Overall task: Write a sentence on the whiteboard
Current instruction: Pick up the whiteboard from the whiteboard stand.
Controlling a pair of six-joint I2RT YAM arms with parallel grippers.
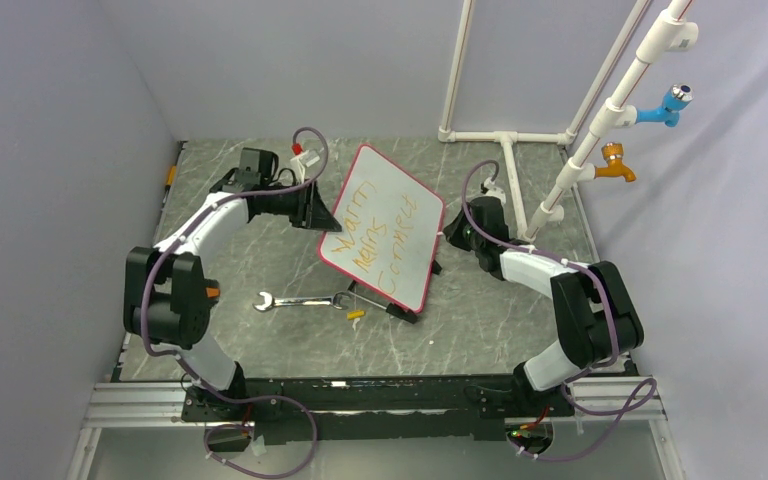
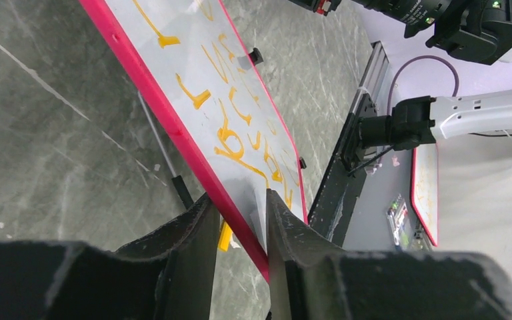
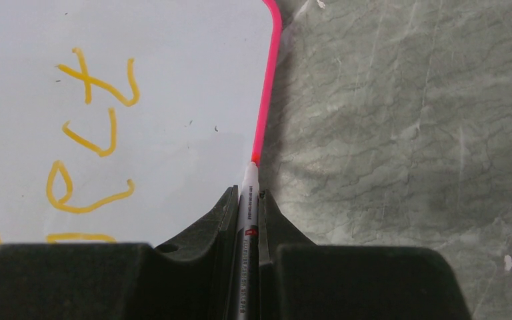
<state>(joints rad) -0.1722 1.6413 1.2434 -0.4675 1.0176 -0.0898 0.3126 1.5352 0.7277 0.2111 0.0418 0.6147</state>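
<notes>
Red-rimmed whiteboard point(image 1: 385, 225) sits mid-bench point(image 1: 260, 200) btwn the two arms, tilted, w/ three lines of orange writing on its face. Left fingers point(image 2: 239, 203) straddle the rim on the board's left edge. They are parted a bit wider than the rim, one each side, and not clearly pinching it. Right fingers point(image 3: 247, 193) are closed tight on a marker point(image 3: 249, 180), its tip at the rim on the opposite edge — can't tell if it touches. Silver wrench point(image 1: 300, 300) lies on the bench just left of the board's near corner.
</notes>
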